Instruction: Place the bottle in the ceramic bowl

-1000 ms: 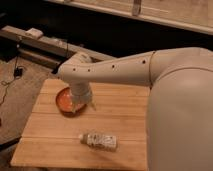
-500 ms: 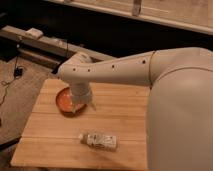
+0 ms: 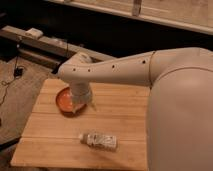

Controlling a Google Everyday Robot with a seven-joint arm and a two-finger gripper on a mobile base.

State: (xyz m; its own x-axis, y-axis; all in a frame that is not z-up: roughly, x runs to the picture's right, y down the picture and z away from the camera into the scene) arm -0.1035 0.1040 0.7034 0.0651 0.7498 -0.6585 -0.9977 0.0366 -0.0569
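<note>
The bottle (image 3: 98,140) lies on its side on the wooden table (image 3: 120,115), near the front edge, its pale label facing up. The ceramic bowl (image 3: 64,101), orange-red with a darker rim, sits at the table's left side. My gripper (image 3: 82,106) hangs at the end of the white arm directly over the bowl's right half and hides part of it. Its fingers stand open with nothing between them. The bottle lies apart from the gripper, a bowl's width nearer the front.
The big white arm body (image 3: 175,110) covers the right side of the view and the table's right end. Behind the table runs a dark bench (image 3: 40,42) with a small white object. Cables lie on the carpet (image 3: 15,85) at left.
</note>
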